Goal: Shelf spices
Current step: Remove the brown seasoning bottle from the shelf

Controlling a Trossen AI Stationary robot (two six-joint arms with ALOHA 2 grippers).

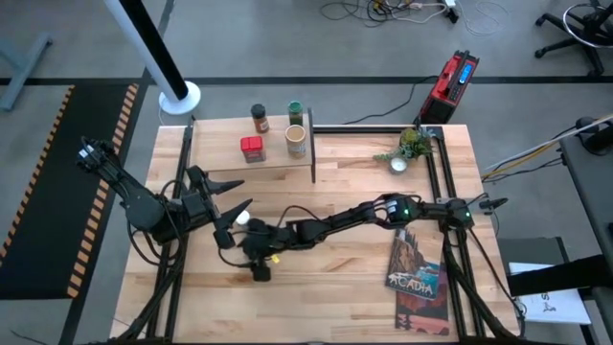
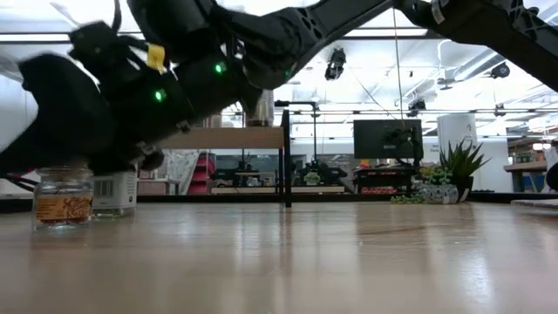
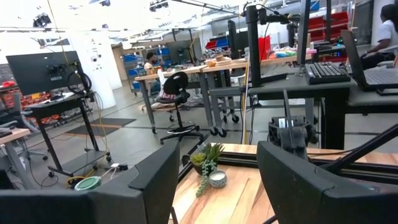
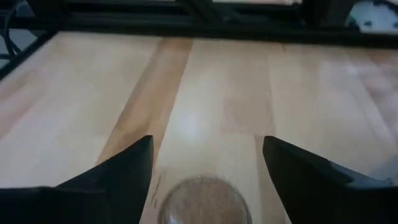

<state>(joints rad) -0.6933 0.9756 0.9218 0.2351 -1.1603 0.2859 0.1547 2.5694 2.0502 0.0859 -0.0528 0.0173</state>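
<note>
Right pincer: I have it stretched across to the left half of the table, low over the wood. Its fingers are spread apart and grasp nothing.
Below the right pincer: in the right wrist view a round brownish jar top sits between the two spread fingers, not touched by either.
Low view: a clear jar with orange-brown contents stands on the table under the dark arms. A second container with a barcode label stands just beside it. I think the clear jar is the one under the pincer, but the arms block the view.
Left pincer: released, fingers wide, nothing between them. It hangs just beside the right pincer, on the shelf side.
White cap: a small white object lies between the two pincers, near the left fingertips.
Shelf: well beyond both pincers, at the table's far edge.
On the shelf: dark-capped brown jar, green-lidded jar, red square tin and tan canister, all upright.
Plant and book: well apart from the pincers, on the right arm's base side.
</note>
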